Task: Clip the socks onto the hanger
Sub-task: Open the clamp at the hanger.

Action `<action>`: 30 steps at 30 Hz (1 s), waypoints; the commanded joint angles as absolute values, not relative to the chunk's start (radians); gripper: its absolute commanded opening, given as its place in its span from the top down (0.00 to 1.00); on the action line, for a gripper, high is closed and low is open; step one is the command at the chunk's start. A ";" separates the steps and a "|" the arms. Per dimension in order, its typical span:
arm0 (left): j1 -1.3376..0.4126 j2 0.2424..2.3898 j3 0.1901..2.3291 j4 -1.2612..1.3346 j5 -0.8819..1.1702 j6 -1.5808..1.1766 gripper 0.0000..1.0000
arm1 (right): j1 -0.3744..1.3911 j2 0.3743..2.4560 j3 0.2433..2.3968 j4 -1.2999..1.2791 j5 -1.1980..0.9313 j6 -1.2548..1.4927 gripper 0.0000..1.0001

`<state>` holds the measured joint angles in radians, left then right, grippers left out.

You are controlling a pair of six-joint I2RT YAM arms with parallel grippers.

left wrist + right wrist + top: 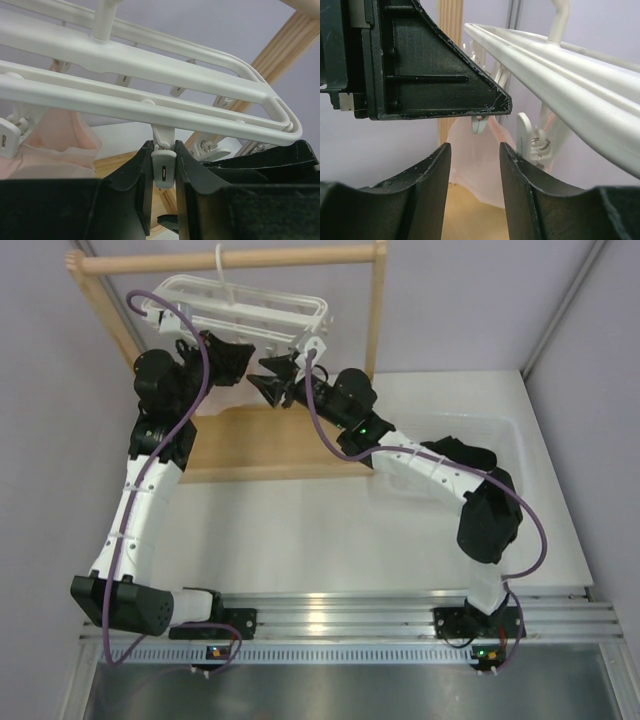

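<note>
My left gripper [163, 155] was closed on one small white clip [163, 170] dangling under the hanger [240, 302], both fingers [142, 190] pressed against the clip's sides. The hanger hung by its hook from the wooden rod [230, 258], and a pale pink cloth [50, 147] hung from clips on its far side. My right gripper [474, 147] was just beside the left one, below the hanger's frame. Its fingers [432, 185] stood apart with a clear gap, and nothing was between them. The socks [462, 453] seemed to be the dark heap in the pale tub [410, 430] well away to my right. My right arm covered part of the heap, so I could not tell for sure.
</note>
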<state>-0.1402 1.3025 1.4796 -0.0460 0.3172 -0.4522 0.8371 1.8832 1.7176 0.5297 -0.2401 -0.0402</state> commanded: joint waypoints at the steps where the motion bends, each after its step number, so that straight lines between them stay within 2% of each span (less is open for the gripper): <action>1: -0.141 1.270 1.502 -0.009 0.322 -0.479 1.00 | 0.862 1.905 1.784 0.604 -0.238 -0.075 0.57; 15: -0.141 1.252 1.474 -0.034 0.304 -0.491 1.00 | 0.868 1.944 1.850 0.627 -0.227 -0.092 0.58; 26: -0.141 1.250 1.474 -0.055 0.295 -0.518 1.00 | 0.873 1.971 1.901 0.563 -0.258 -0.104 0.64; 27: -0.141 1.250 1.474 -0.054 0.299 -0.520 1.00 | 0.873 1.971 1.901 0.561 -0.259 -0.104 0.65; 28: -0.141 1.252 1.474 -0.057 0.301 -0.522 1.00 | 0.873 1.973 1.902 0.563 -0.258 -0.103 0.73; 30: -0.141 1.252 1.471 -0.063 0.299 -0.528 1.00 | 0.873 1.974 1.907 0.569 -0.252 -0.098 0.81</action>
